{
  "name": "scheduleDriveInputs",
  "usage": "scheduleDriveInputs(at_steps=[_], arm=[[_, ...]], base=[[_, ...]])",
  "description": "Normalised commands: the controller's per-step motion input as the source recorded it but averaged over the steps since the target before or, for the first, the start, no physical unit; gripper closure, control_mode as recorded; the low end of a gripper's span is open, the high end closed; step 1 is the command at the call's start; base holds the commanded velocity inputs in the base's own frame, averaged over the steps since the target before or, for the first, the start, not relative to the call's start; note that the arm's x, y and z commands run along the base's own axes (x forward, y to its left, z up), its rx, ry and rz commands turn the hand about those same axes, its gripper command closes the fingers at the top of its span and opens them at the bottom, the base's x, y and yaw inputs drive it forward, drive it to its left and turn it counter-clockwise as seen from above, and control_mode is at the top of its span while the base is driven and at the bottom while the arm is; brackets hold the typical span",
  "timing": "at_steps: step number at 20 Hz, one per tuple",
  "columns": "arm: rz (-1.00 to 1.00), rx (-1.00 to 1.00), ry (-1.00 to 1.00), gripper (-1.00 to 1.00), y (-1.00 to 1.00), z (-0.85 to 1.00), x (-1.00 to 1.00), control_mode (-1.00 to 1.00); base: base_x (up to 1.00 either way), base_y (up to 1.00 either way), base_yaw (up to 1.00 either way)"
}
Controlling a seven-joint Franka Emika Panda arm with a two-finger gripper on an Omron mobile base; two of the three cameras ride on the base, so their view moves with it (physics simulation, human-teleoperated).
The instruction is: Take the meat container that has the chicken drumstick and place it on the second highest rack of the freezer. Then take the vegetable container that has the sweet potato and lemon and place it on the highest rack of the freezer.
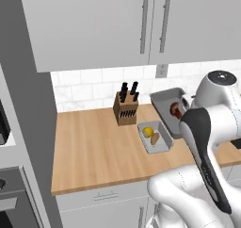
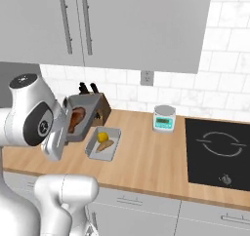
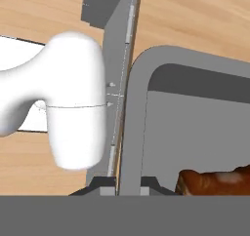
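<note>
Jaws (image 3: 128, 186) clamped on smooth grey rim of rectangular meat container (image 2: 87, 114), lifted and tilted above woodgrain tabletop (image 1: 94, 147); glossy reddish-brown chicken drumstick (image 3: 215, 180) inside. Vegetable container (image 1: 155, 137), lemon (image 1: 148, 131), sweet potato (image 1: 155, 138) mid-tabletop.

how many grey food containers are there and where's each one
2. The meat container with the chicken drumstick is lifted off the counter, its rim pinched in the gripper. The vegetable container sits on the counter right of the knife block.
</note>
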Motion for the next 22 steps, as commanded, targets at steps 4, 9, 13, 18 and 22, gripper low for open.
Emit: scheduleDriveInputs(at_steps=[4, 9, 13, 18, 22], arm=[[0.02, 0.08, 0.03, 1.00, -0.06, 0.72, 0.02, -1.00], [-0.02, 0.11, 0.02, 1.00, -0.09, 0.48, 0.00, -1.00], [-0.07, 0.09, 0.00, 1.00, 0.00, 0.08, 0.00, -1.00], [-0.04, 0.03, -0.01, 1.00, 0.00, -0.01, 0.00, -1.00], [0.00, 0.00, -0.06, 1.00, 0.03, -0.07, -0.02, -1.00]], base=[[0.00, 0.00, 0.00], [0.00, 0.00, 0.00], [0.00, 0.00, 0.00], [0.00, 0.00, 0.00], [0.00, 0.00, 0.00]])
